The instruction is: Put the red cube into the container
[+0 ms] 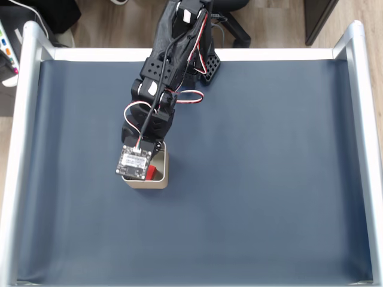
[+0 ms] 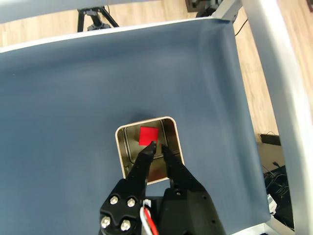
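Observation:
The red cube [image 2: 148, 135] lies on the floor of the container [image 2: 173, 128], a square silver tin with rounded corners, toward its far side in the wrist view. My gripper [image 2: 157, 146] hovers over the tin with its black fingertips [image 2: 151, 147] just short of the cube. Only a narrow slit shows between them and they hold nothing. In the fixed view the wrist camera board covers most of the container [image 1: 163, 179], and a sliver of the red cube [image 1: 152, 173] shows beside it.
The tin stands left of centre on a dark blue mat [image 1: 257, 179] framed by white rails [image 1: 24, 149]. The arm's base [image 1: 197, 36] is at the far edge. Open mat lies all around the tin.

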`<state>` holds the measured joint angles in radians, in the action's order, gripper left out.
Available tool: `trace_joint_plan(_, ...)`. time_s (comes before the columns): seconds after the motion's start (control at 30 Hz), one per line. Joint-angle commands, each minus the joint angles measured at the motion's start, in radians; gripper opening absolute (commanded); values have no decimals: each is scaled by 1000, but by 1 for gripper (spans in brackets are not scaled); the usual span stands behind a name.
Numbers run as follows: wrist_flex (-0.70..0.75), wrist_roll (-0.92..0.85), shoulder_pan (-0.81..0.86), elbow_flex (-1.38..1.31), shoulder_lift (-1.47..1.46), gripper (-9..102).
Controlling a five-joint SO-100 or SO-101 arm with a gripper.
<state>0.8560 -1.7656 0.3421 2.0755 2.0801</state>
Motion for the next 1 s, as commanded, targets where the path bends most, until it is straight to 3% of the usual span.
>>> trace_joint_plan(0.0,-49,9,-11,-12,69,0)
trace_joint_plan(0.37,-124,106,-261,32,307,0)
trace_joint_plan(0.63,-215,94,-423,354,591,0)
trace_joint_plan(0.97,-265,84,-462,778,985,0)
